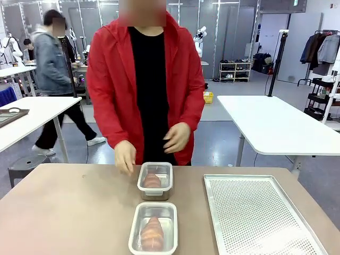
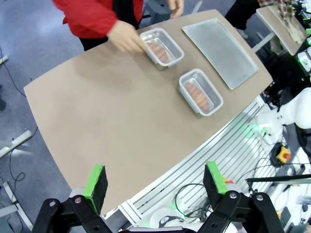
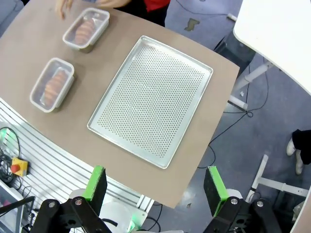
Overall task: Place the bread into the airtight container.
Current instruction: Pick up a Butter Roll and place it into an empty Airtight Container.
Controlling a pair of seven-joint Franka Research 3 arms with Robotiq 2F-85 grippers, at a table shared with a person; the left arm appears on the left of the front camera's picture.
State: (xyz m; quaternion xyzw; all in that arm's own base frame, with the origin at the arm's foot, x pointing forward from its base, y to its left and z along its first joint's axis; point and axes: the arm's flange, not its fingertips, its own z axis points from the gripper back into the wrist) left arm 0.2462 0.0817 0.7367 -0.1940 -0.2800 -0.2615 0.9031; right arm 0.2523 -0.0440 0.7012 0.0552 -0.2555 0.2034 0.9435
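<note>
1. Since each bread already lies inside an airtight container, the near one sits close to the robot's table edge and the far bread in the far container by the person.
2. The bread looks light, soft and flaky; I judge it would crush under a hard pinch, so a gentle hold across its middle suits best.
3. The person's hand hovers just beside the far container.
4. A perforated tray lies bare to the right.
5. The left gripper hangs high with jaws wide, holding nothing; the right gripper likewise stands wide above the tray.
</note>
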